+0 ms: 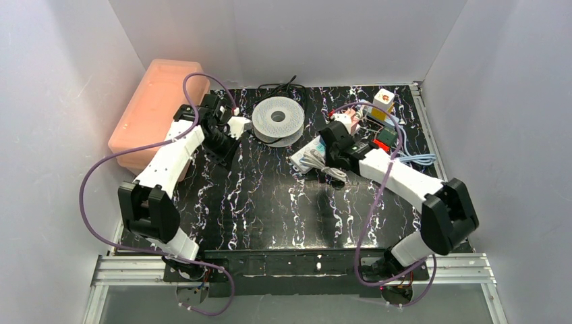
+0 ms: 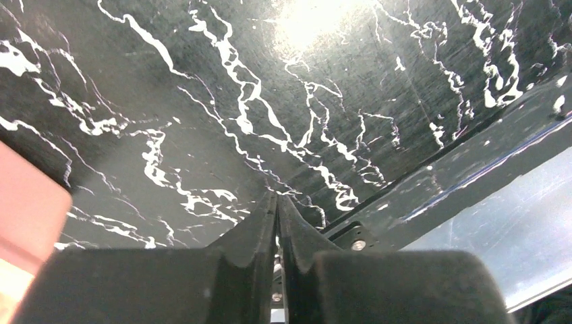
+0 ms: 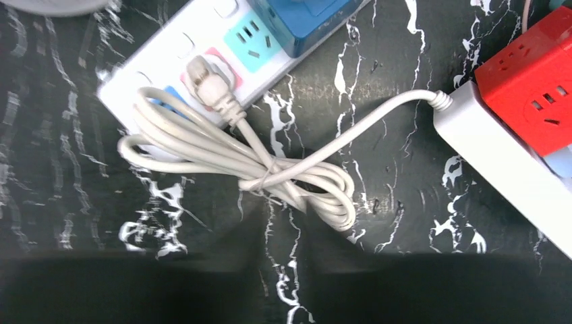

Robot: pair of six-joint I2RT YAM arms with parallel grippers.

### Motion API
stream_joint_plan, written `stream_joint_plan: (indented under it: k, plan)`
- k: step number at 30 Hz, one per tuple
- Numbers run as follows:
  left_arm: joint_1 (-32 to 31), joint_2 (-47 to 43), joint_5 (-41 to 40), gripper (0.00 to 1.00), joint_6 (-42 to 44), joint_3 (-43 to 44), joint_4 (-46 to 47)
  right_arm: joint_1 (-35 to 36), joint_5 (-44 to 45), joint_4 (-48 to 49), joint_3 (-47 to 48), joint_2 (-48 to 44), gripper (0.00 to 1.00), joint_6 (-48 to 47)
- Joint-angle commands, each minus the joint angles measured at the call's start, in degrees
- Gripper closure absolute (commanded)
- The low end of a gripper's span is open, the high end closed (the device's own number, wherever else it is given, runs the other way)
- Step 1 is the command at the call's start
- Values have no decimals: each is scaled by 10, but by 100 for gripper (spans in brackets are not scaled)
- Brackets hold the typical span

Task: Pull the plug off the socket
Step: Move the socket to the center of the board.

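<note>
**Grippers.** The left gripper (image 2: 276, 200) is fully closed with nothing between its fingers. It is poised over bare desk (image 2: 202, 101), well apart from the work. The right gripper (image 1: 332, 140) hangs above the socket strip. Its own camera shows only a dark blur along the bottom edge, so I cannot tell how wide it stands. It has hold of nothing that can be seen.

**Progress.** Not yet done. The plug (image 3: 204, 75) is seated in the white power strip (image 3: 145, 71), beside a blue adapter (image 3: 303, 20). Its cable lies in a tied coil (image 3: 297, 182) on the desk just in front. The grasp and the pull are both judged outstanding. A second strip (image 3: 499, 155) carrying a red socket cube (image 3: 533, 88) lies to the right, apart from the plug.

**Containers.** A pink bin (image 1: 152, 111) stands at the far left corner of the desk. Its contents cannot be made out.
</note>
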Motion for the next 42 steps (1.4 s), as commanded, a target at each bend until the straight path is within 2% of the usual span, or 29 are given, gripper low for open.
stream_joint_plan:
  k: [1, 5, 6, 7, 8, 9, 11, 12, 14, 16, 18, 23, 28, 36, 38, 42]
  plan:
    - [-1, -43, -11, 100, -12, -19, -60, 1, -1, -6, -9, -57, 99, 32]
    - [1, -58, -18, 100, -12, -32, -59, 1, 1, -10, -26, -92, 99, 38]
    - [2, -60, -19, 99, -10, -33, -58, 1, 0, -16, -26, -98, 96, 37]
    - [2, -61, -21, 74, -10, -32, -62, 1, 0, -23, -26, -103, 73, 37]
    - [2, -61, -21, 33, -11, -29, -66, 1, 0, -25, -28, -110, 45, 37]
    - [2, -62, -21, 18, -12, -29, -69, 1, 0, -25, -33, -119, 29, 39]
    - [2, -66, -19, 8, -12, -32, -69, 1, 1, -20, -46, -134, 20, 39]
    - [2, -68, -20, 3, -12, -32, -68, 1, 2, -17, -50, -137, 19, 40]
    - [2, -72, -26, 2, -14, -35, -65, 0, 5, -15, -55, -135, 20, 42]
    - [3, -74, -28, 2, -15, -37, -65, 1, 5, -14, -59, -125, 33, 51]
    - [3, -76, -30, 2, -16, -41, -64, 1, 9, 3, -66, -114, 38, 59]
    - [3, -76, -25, 2, -12, -45, -67, -10, 17, 101, -83, -77, 34, 76]
    - [3, -72, -18, 2, -12, -40, -71, -40, 18, 124, -52, -15, 35, 107]
    - [3, -66, -16, 2, -6, -37, -75, -64, -6, 137, -51, 23, 46, 140]
    - [3, -64, -16, 2, -5, -36, -74, -65, -13, 140, -53, 29, 51, 146]
    - [3, -63, -12, 2, -5, -32, -75, -59, -26, 139, -47, 45, 70, 146]
